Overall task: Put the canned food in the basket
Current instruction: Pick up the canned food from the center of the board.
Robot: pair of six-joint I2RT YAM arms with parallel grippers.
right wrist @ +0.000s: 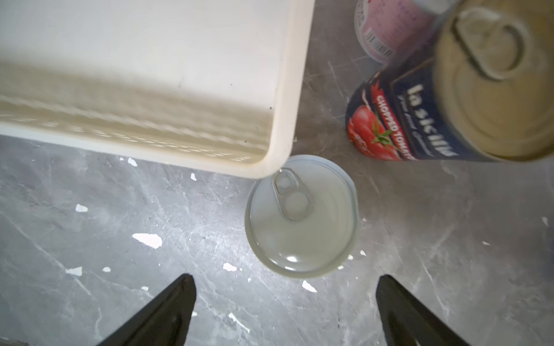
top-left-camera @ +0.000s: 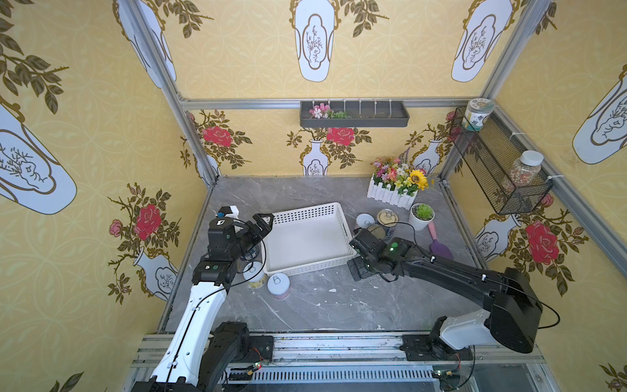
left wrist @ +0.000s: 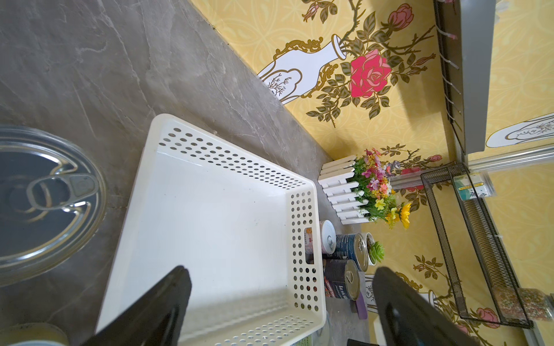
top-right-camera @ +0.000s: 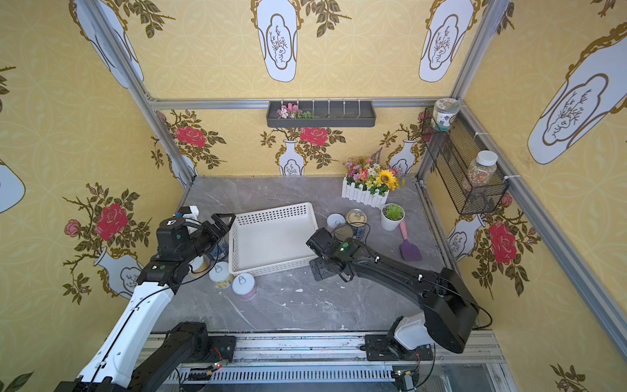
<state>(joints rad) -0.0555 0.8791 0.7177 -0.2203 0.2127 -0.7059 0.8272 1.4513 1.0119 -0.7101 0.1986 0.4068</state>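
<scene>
Cans (top-left-camera: 279, 285), eight by my count, stand upright, lids up, all on the bench (top-left-camera: 322, 305) outside the basket (top-left-camera: 305, 208). My right gripper (right wrist: 284, 281), spread, hangs just beside a white-lidded can (right wrist: 301, 218) at the basket's near right corner; three more stand beyond. Left gripper (left wrist: 281, 271), spread, sits at the basket's left edge; four cans there, two half hidden under the arm (top-left-camera: 217, 268).

Left arm (top-left-camera: 203, 305) wht/blk, right arm (top-left-camera: 451, 275) blk/wht.

A succulent pot (top-left-camera: 421, 216) stands between a flower box (top-left-camera: 390, 197) and, seemingly, a purple spatula (top-left-camera: 440, 249)
</scene>
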